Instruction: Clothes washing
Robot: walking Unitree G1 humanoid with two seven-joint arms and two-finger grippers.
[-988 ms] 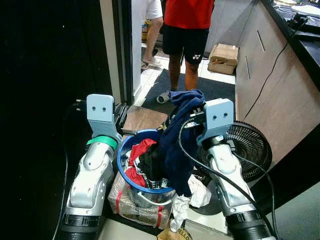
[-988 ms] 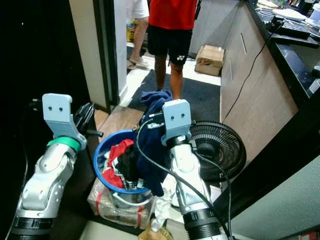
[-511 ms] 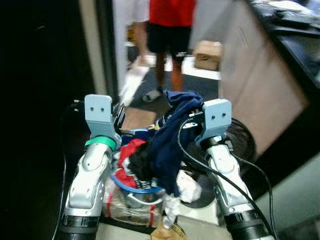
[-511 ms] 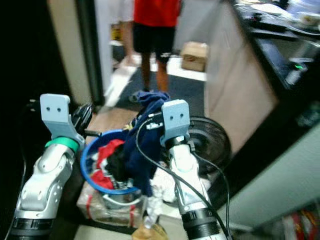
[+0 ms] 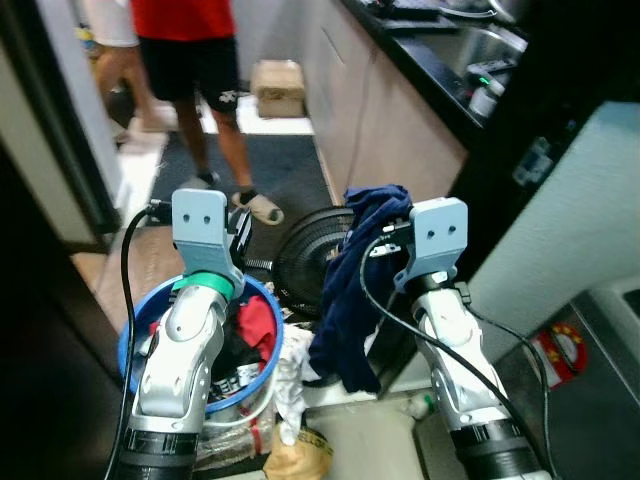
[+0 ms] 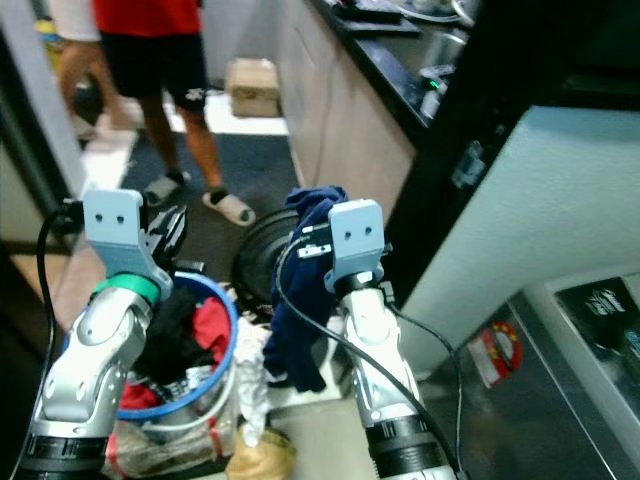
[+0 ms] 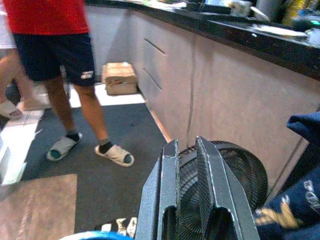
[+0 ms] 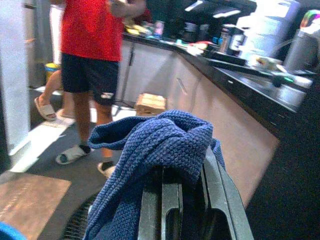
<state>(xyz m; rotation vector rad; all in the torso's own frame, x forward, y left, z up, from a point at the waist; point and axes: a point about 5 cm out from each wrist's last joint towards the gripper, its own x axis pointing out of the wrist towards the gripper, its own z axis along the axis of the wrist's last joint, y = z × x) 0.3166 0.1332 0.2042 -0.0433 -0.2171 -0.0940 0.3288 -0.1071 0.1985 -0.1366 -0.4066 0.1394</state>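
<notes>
The navy garment [image 5: 352,290] hangs clamped in the right gripper [image 8: 182,172], the left gripper [image 7: 187,165] slightly open and empty, and its trailing hem may snag the floor fan [image 5: 305,250] beside it.

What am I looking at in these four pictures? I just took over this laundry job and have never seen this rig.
It is a walking humanoid robot with two silver arms, each ending in a two-fingered black pincer. The two wide pictures come from cameras in its head, looking down past both arms. The other two come from a camera on each wrist, looking along that arm's fingers.

The right pincer is shut on a navy blue garment, which hangs from it. The left pincer is slightly open and holds nothing. Below the left arm stands a blue laundry basket with red and dark clothes in it. A black floor fan stands behind it on the floor, beside a long kitchen counter. A person in a red shirt stands further back.
</notes>
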